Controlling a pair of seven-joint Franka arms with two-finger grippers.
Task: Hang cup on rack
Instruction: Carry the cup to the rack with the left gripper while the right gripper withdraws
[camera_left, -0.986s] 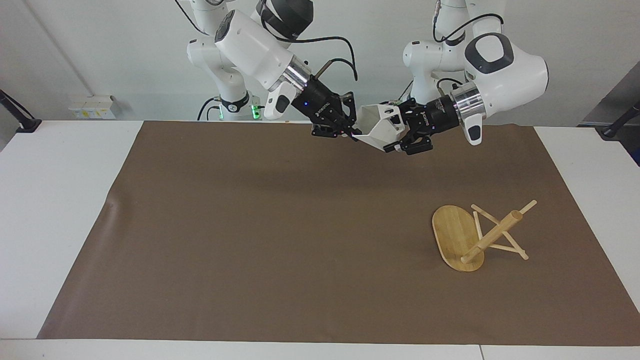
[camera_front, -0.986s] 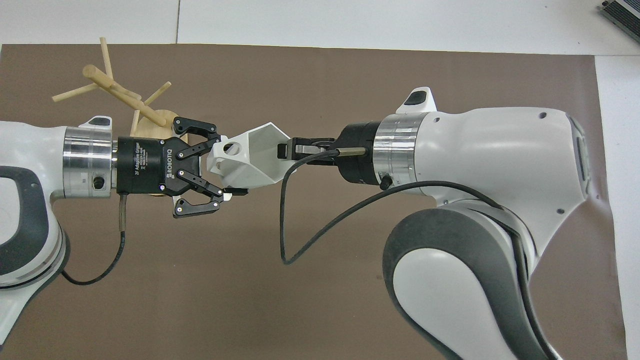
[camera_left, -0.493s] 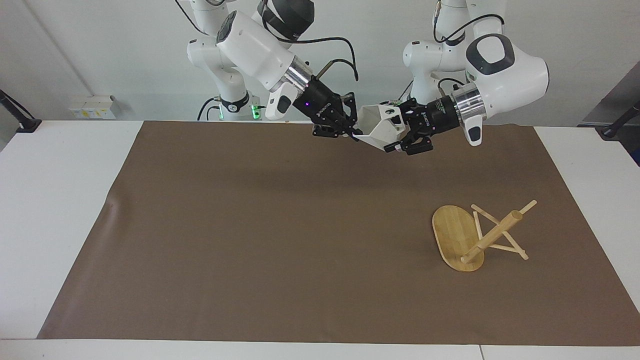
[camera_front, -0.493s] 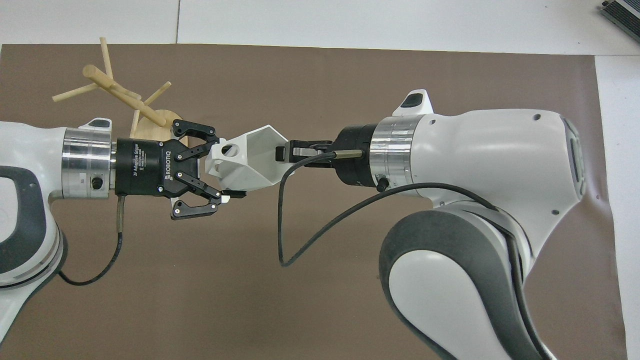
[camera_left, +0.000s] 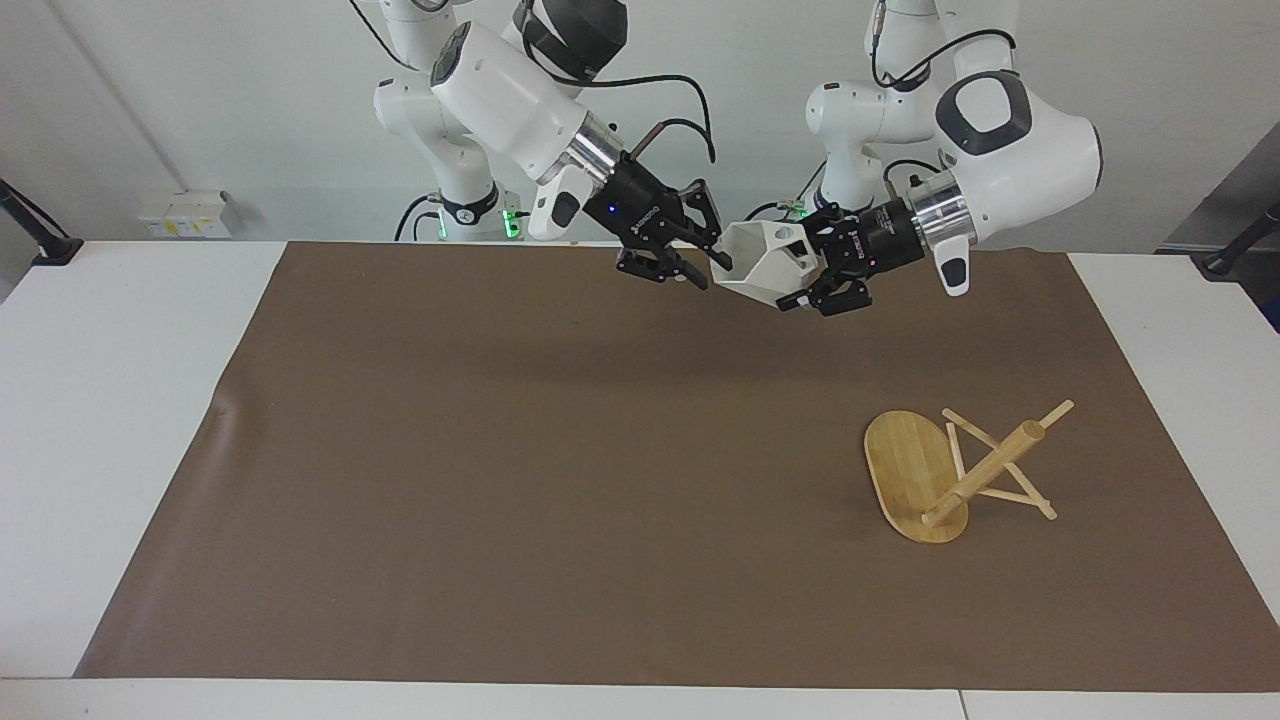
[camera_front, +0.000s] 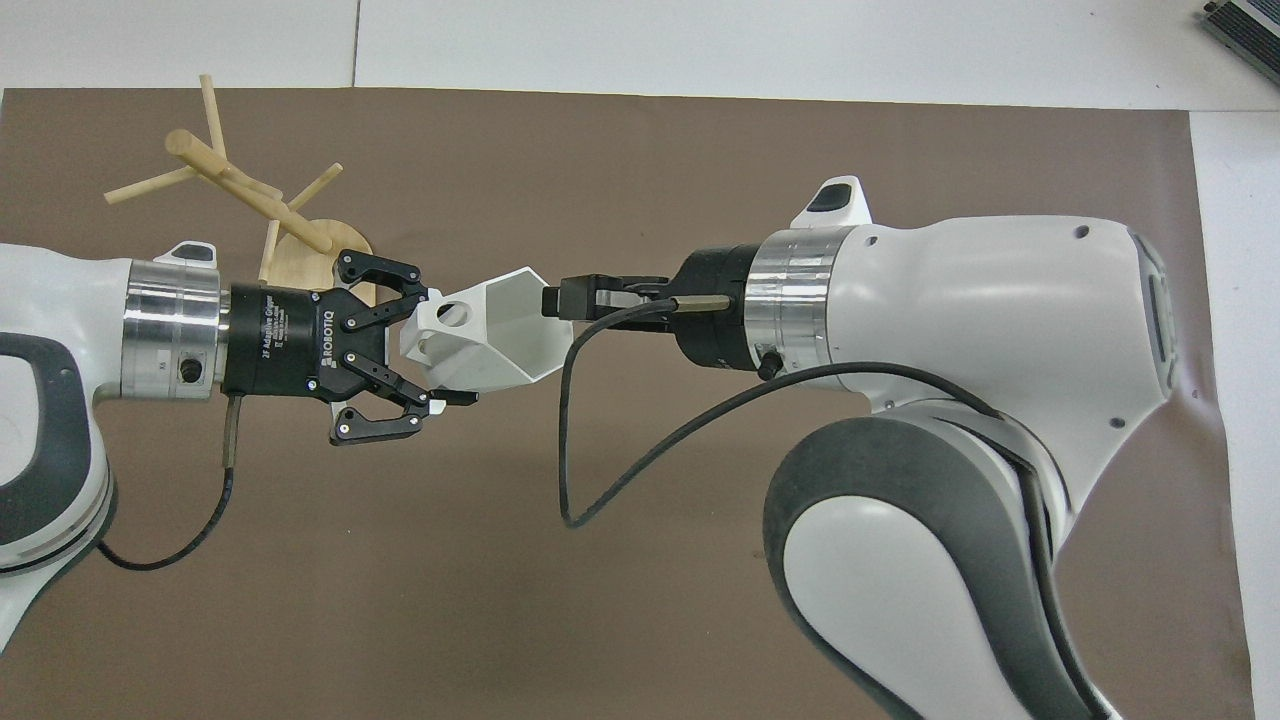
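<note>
Cup (camera_left: 765, 262) hangs in the air over the brown mat, pinched at its handle end by the left gripper (camera_left: 800, 270). Right gripper (camera_left: 705, 262), fingers parted, sits at its rim. Rack (camera_left: 955, 470) lies toppled; right it before hanging.

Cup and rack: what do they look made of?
Cup: looks like matte white ceramic or plastic; flat faceted sides without gloss, so I can't settle which. Rack: pale wood, probably bamboo; visible grain on the oval base, smooth unpainted post and pegs. It lies tipped over on the brown mat, apparently paper or thin vinyl.
</note>
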